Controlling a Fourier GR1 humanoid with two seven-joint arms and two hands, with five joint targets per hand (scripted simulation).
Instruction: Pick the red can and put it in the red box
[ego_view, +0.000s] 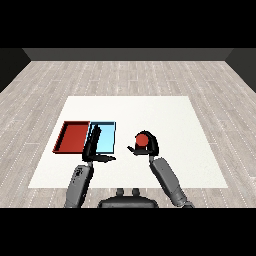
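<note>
red can (142, 139) in the curled right hand (148, 145) | red tray (73, 137) off to that hand's left, past the blue tray (106, 138) | left hand (93, 146) fingers straight, holding nothing | picked up; carry and drop-off left

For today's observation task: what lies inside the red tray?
The red tray shows only its bare floor. The red can sits in the right hand, above the table right of both trays.
</note>
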